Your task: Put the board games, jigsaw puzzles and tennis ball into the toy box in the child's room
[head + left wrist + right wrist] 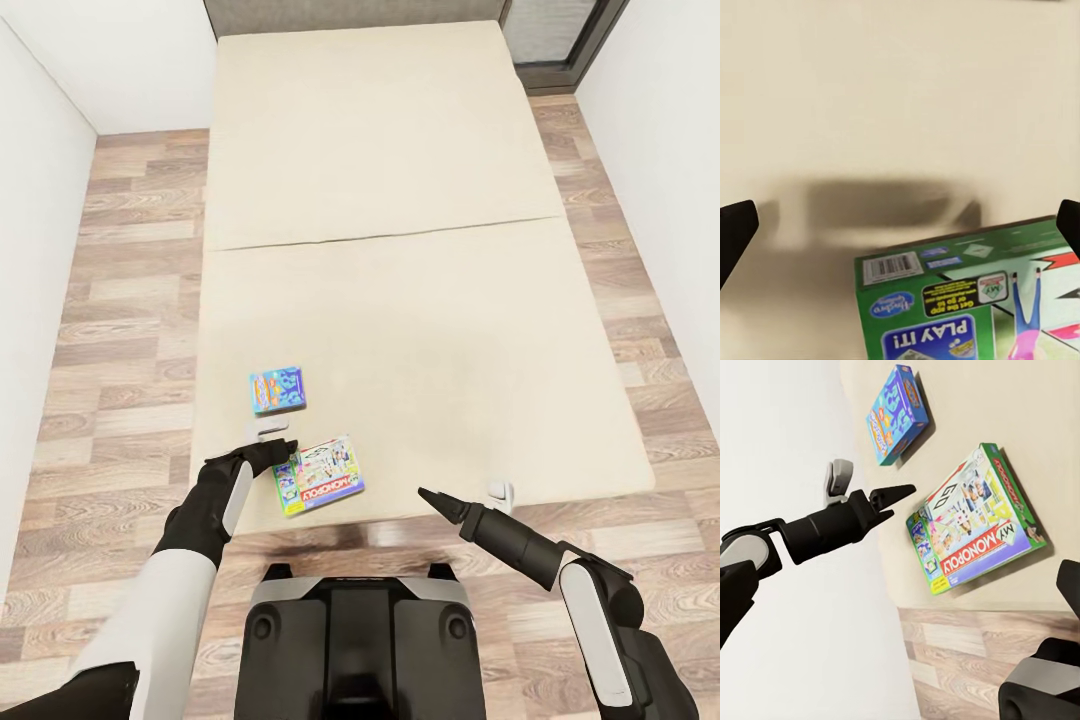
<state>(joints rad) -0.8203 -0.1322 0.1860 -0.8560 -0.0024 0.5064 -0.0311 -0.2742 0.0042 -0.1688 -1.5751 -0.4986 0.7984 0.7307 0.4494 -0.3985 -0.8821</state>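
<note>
Two board games lie on the beige bed (400,200) near its front left corner. One is a small blue box (277,389) (896,414). The other is a green-edged Monopoly box (318,475) (975,521) (975,300). My left gripper (283,452) (896,501) (900,232) is open and hovers at the Monopoly box's left corner, between the two boxes, holding nothing. Its black fingertips (735,232) stand wide apart at the edges of the left wrist view. My right gripper (425,494) (900,600) is open and empty, low over the bed's front edge to the right of the boxes.
Wood-plank floor (120,330) runs along both sides of the bed, between white walls (40,220). A grey headboard (350,15) and a window (560,35) are at the far end. My base (360,640) stands against the bed's front edge.
</note>
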